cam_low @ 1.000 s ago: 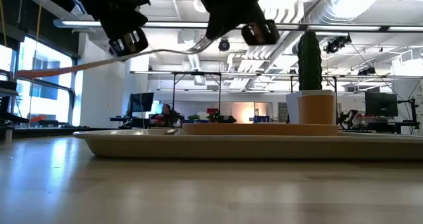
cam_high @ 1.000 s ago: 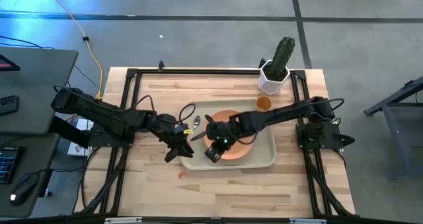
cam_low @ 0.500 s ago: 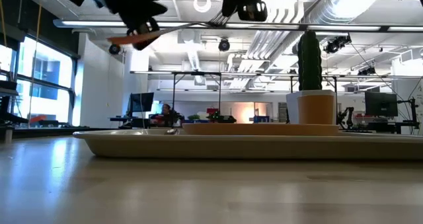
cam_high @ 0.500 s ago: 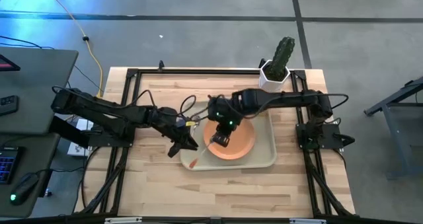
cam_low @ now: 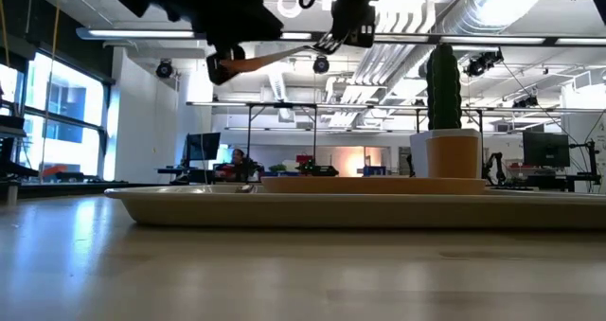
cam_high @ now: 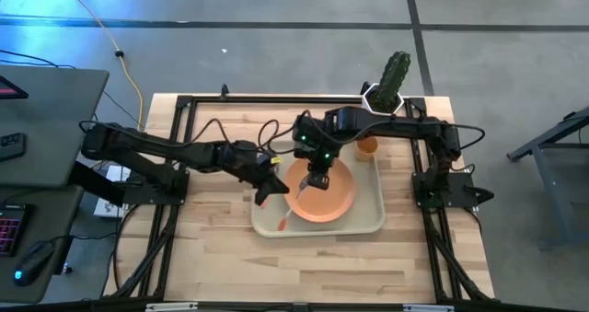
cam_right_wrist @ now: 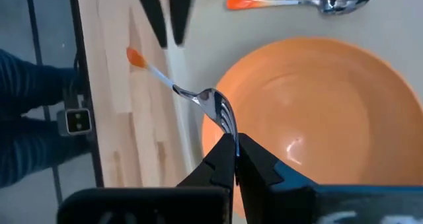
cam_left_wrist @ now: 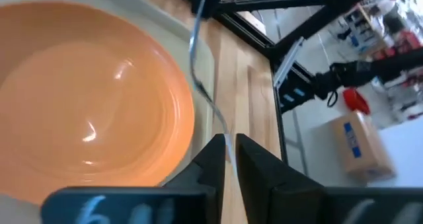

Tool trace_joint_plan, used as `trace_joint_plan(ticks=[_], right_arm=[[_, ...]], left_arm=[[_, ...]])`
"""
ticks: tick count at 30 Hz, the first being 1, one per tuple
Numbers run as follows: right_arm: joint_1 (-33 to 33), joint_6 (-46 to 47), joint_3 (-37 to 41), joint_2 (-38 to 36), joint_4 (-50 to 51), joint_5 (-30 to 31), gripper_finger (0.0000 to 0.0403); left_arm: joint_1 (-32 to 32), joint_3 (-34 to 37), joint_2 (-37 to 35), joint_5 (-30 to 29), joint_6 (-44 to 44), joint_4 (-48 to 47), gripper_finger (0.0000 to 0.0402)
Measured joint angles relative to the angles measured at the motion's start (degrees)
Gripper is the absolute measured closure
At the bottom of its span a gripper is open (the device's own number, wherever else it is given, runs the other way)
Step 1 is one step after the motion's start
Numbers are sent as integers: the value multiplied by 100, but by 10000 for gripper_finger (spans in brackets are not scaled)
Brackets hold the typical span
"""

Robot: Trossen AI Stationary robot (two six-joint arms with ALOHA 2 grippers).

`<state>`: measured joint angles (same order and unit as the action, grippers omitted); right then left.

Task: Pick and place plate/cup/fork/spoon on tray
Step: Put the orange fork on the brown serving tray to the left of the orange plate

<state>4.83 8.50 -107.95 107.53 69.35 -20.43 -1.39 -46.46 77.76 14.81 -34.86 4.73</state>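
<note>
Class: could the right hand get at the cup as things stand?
Probably not yet: the right hand is shut on the fork above the plate. The cup itself stands uncovered on the tray.

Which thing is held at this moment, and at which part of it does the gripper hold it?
The right gripper holds the fork by its pronged end. Its orange-red handle sticks out free, near the left gripper.

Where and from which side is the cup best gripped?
Probably by its rim, coming down from above with one finger inside: the cup stands upright, open-topped and handleless. The cactus pot crowds its far side, so a sideways approach suits the plate side.
</note>
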Motion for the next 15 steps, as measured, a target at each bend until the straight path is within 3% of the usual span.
trace_joint_plan(ticks=[6, 9, 12, 15], right_arm=[[146, -488, -211, -2, 120, -19, 403], [208, -573, -255, -2, 115, -19, 403], [238, -692, -257, -4, 139, -18, 403], [233, -751, -257, -4, 124, -2, 403]], left_arm=[[-2, -21, 551, 16, -534, 864, 333], [6, -165, 733, -9, -556, 862, 322], [31, -329, 819, -159, -556, 643, 327], [31, -411, 854, -334, -425, 442, 360]])
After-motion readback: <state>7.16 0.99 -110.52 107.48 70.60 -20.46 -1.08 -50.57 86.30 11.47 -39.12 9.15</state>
